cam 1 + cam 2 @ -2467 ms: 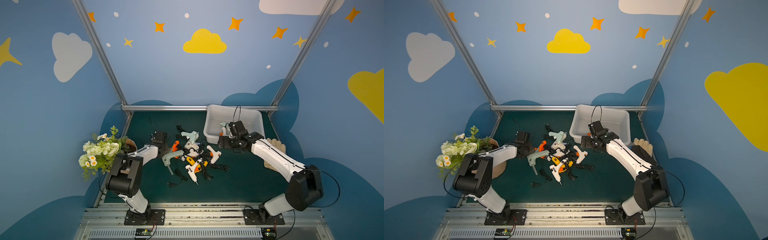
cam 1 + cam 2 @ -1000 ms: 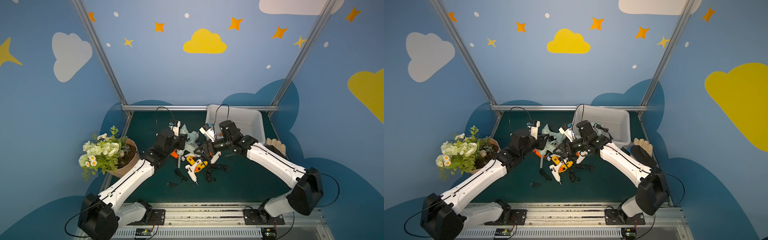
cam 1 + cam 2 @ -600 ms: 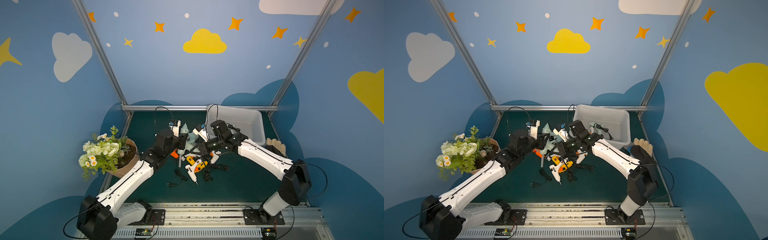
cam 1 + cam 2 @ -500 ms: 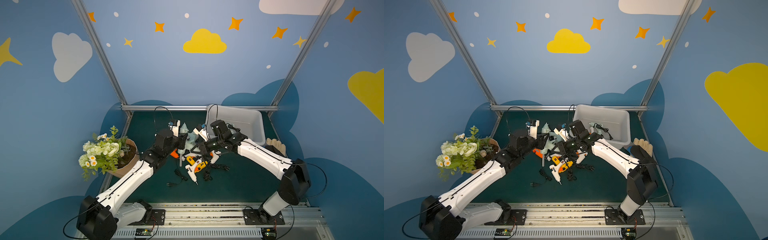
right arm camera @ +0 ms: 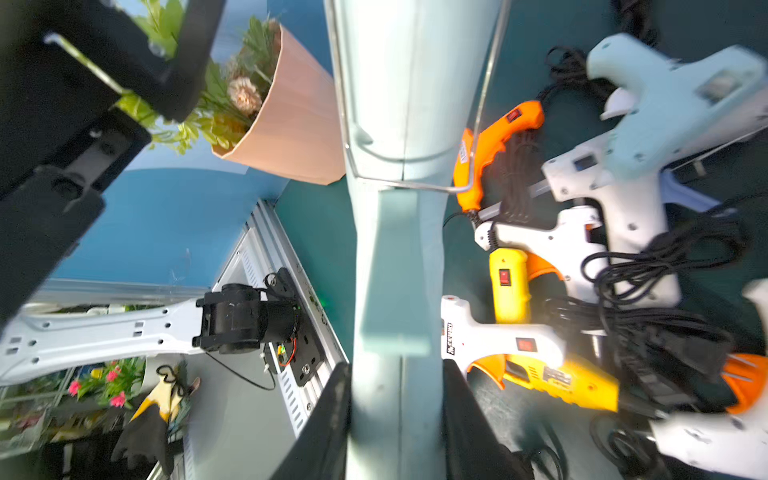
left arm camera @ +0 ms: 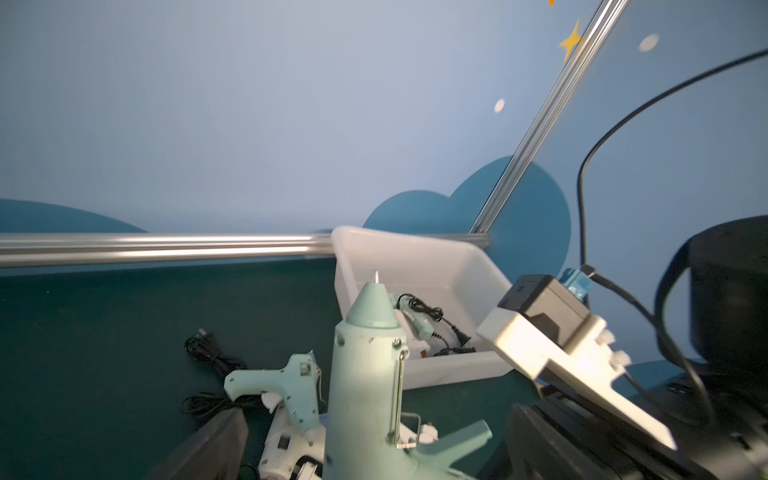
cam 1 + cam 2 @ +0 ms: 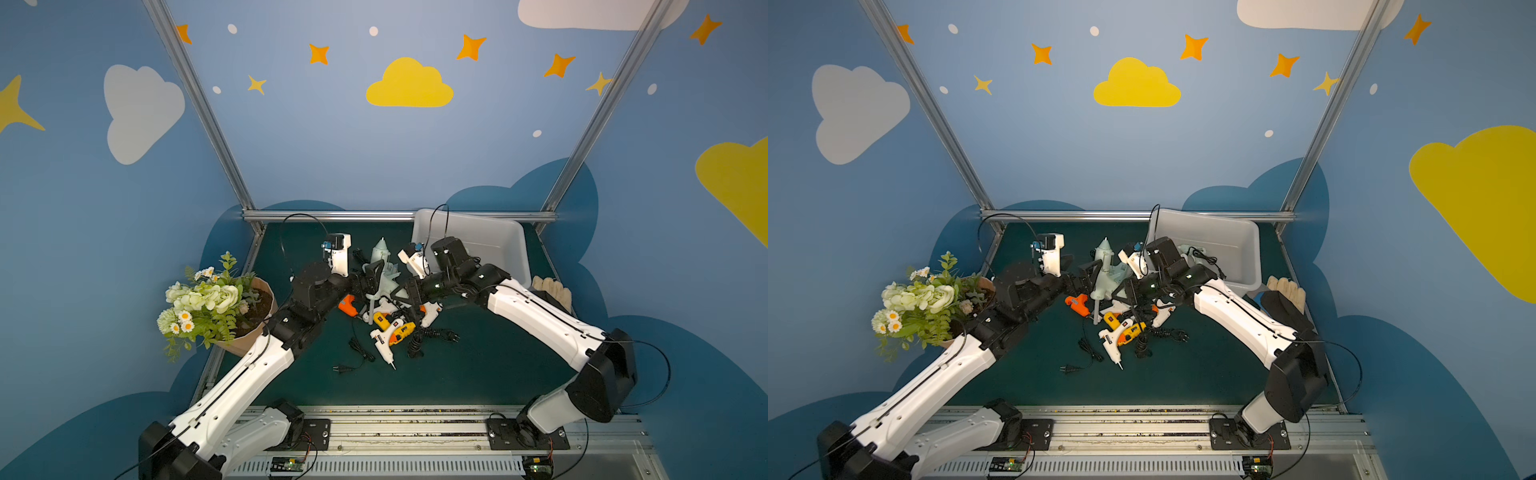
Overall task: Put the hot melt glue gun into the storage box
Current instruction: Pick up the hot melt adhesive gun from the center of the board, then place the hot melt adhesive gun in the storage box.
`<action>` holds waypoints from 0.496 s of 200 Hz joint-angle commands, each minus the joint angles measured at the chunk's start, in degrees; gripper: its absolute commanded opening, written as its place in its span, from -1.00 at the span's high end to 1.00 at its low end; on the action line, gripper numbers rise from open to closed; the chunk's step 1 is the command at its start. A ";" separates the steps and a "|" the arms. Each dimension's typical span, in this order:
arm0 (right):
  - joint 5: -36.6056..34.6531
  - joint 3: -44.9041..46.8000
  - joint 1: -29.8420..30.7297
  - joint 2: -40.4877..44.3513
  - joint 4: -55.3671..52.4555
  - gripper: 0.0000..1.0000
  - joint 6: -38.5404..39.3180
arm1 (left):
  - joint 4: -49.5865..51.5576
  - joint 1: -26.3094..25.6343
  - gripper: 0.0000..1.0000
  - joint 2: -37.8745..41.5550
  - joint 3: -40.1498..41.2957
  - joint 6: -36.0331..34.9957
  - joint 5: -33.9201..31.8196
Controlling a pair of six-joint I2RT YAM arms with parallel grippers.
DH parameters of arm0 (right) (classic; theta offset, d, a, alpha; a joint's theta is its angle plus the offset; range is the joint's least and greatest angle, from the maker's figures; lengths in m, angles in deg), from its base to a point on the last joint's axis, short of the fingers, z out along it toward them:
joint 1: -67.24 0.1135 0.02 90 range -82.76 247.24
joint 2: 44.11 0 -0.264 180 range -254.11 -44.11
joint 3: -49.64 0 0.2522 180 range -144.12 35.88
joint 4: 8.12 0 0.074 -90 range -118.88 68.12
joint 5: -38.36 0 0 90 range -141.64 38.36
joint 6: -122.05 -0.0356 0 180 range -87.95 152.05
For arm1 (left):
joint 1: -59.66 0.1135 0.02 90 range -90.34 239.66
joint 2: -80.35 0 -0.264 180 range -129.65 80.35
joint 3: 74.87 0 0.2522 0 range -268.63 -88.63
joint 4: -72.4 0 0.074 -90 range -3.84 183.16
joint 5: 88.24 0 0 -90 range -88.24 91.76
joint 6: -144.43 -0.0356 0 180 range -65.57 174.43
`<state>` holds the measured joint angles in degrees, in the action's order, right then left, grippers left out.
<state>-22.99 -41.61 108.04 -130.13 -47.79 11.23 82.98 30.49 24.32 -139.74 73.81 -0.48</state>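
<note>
Storage box (image 7: 486, 235): inside mostly bare, open above. Tangled glue-gun pile (image 7: 392, 328) crowds the mat (image 7: 478, 365) just beside it.

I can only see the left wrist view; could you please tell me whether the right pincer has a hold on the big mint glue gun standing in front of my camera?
Observer: Yes. In the right wrist view the right pincer is shut on the mint glue gun, with a finger pressed to each side of it.
Operator: Thank you. Is there more in the pile than the pale guns that I see?
Observer: Yes. In both top views an orange glue gun lies on the mat, close to the left arm.
Operator: And what stands beside that arm?
Observer: A flower pot, on the outer side of that arm.
</note>
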 commanded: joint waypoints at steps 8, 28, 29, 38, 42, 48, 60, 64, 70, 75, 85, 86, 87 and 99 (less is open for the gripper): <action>-4.72 -1.14 -4.06 7.67 4.36 1.00 -0.89 | -1.62 -0.19 -1.00 5.64 3.53 2.73 1.12; -5.30 -5.21 -8.38 9.01 2.51 1.00 -0.98 | -0.96 -0.19 -1.00 8.80 6.13 4.22 -0.44; -5.28 -5.47 -8.59 9.02 2.43 1.00 -0.98 | -0.96 -0.19 -1.00 8.90 6.30 4.29 -0.51; -5.26 -7.86 -10.47 8.93 1.88 1.00 -0.76 | -0.73 -0.19 -1.00 9.66 7.29 4.66 -1.11; -5.28 -8.95 -11.35 8.76 1.77 1.00 -0.59 | -0.61 -0.18 -1.00 9.92 7.75 4.78 -1.25; -5.40 -10.71 -12.47 8.48 1.74 1.00 -0.25 | -0.39 -0.19 -1.00 10.18 8.27 4.96 -1.44; -6.32 -14.22 -14.61 7.33 1.80 1.00 0.34 | 0.54 -0.19 -1.00 10.33 9.02 5.64 -1.71; -6.56 -15.37 -15.30 6.78 1.79 1.00 0.43 | 0.85 -0.19 -1.00 10.33 9.24 5.91 -1.80; -6.67 -17.07 -16.47 5.92 2.04 1.00 0.36 | 1.36 -0.19 -1.00 10.17 9.47 6.35 -1.74; -6.53 -18.50 -17.42 5.07 2.48 1.00 0.34 | 1.65 -0.14 -1.00 10.08 9.72 6.71 -1.64; -6.62 -20.91 -19.11 3.30 3.66 1.00 0.28 | 2.12 -0.15 -1.00 9.76 10.11 7.33 -1.38; -6.64 -21.06 -19.32 3.09 3.80 1.00 0.27 | 2.17 -0.12 -1.00 9.74 10.17 7.38 -1.37; -6.66 -21.35 -19.47 2.94 3.96 1.00 0.26 | 2.19 -0.16 -1.00 9.77 10.21 7.49 -1.37; -6.58 -24.01 -21.49 0.43 5.76 1.00 -0.08 | 2.39 -0.19 -1.00 9.45 10.80 8.23 -1.02</action>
<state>-29.13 -60.50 89.33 -125.97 -48.27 10.59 84.25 30.38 33.96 -129.60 79.86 -1.46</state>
